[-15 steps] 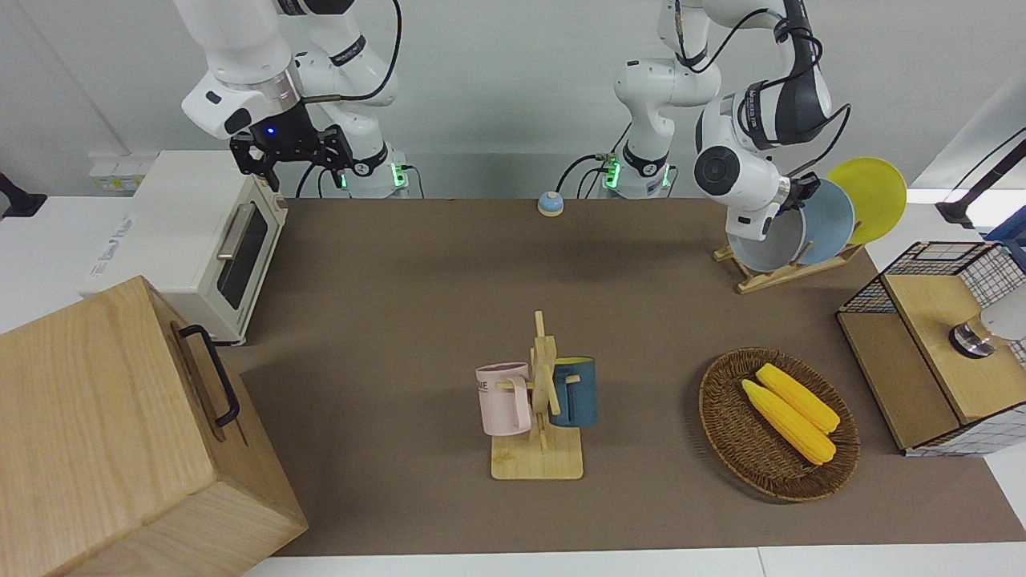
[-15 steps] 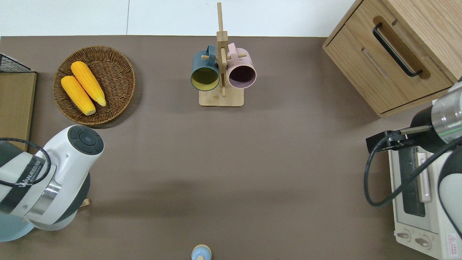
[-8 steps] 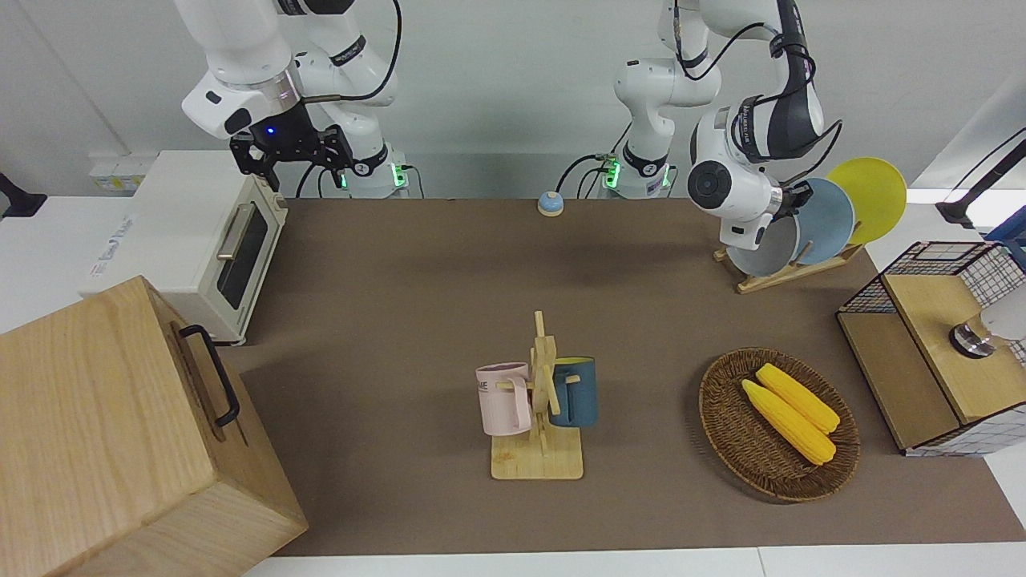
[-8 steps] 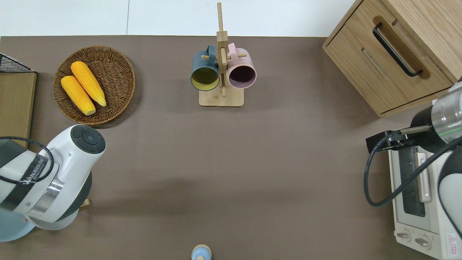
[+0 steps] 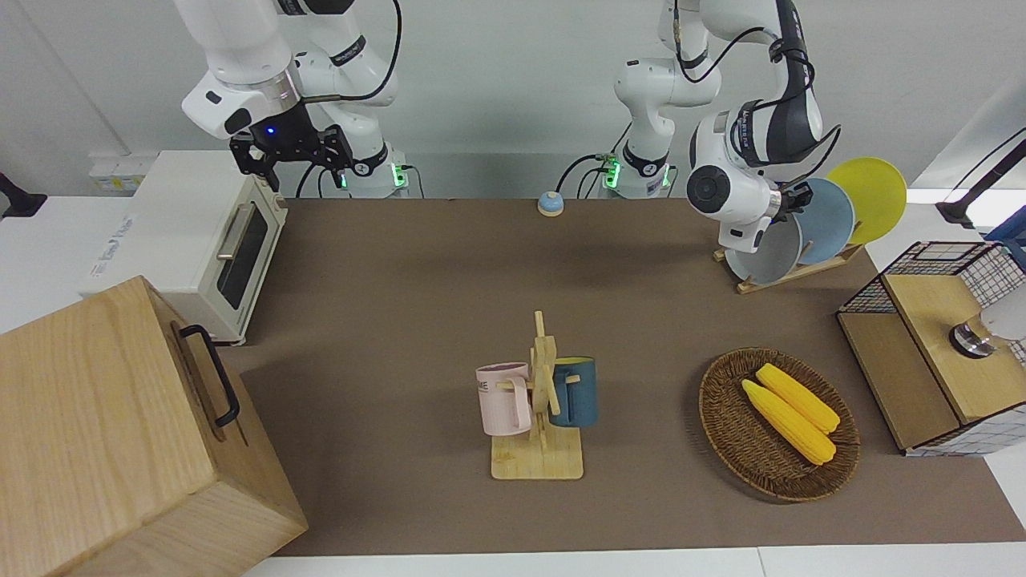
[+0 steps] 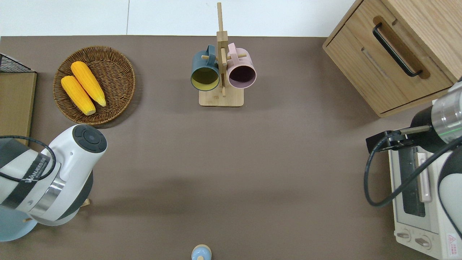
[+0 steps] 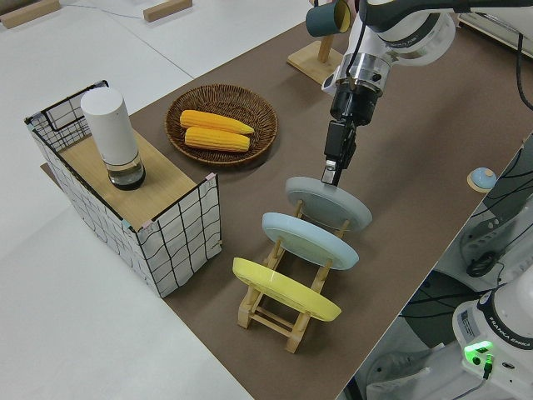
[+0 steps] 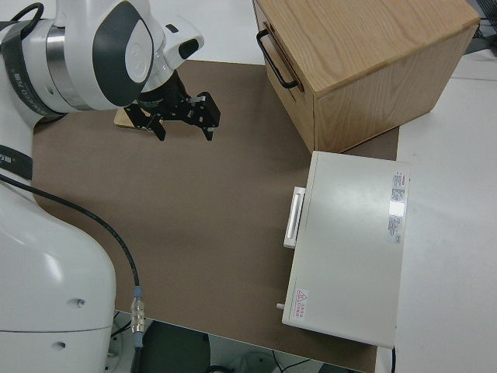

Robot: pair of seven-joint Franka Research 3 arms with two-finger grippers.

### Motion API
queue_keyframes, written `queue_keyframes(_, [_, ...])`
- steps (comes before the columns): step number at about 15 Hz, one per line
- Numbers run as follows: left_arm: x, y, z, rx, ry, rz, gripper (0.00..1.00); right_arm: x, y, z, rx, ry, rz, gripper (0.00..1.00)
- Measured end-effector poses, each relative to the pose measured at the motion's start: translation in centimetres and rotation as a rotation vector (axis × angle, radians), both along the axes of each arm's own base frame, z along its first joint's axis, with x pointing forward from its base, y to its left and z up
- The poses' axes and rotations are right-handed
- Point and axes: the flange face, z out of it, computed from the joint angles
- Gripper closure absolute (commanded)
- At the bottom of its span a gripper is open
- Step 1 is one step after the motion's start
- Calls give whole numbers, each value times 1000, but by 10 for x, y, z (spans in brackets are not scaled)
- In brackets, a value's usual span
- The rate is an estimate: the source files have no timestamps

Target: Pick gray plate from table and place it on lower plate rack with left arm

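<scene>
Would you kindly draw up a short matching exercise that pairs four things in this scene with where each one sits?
Things:
1. gray plate
2. yellow plate
3. corn cobs
4. pink mug

Places:
A. in the wicker basket
B. hung on the wooden mug stand
C. on the lower plate rack, at the end under the left gripper
D. on the rack, at the end opposite the gray plate

Pairs: 1-C, 2-D, 3-A, 4-B
</scene>
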Motion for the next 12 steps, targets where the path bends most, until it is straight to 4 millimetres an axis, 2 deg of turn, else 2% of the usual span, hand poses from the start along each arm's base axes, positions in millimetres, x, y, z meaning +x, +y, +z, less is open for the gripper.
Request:
queue_keyframes(3, [0, 0, 0, 0, 0, 0, 463, 0, 0, 0, 0, 0, 0, 17])
queue_keyframes(8, [2, -2, 4, -40, -17, 21, 477, 0, 0, 0, 0, 0, 0, 17])
queue_keyframes(10, [5, -7, 12, -102, -25, 41, 477, 0, 0, 0, 0, 0, 0, 17])
queue_keyframes(12, [11, -15, 28, -192, -32, 49, 477, 0, 0, 0, 0, 0, 0, 17])
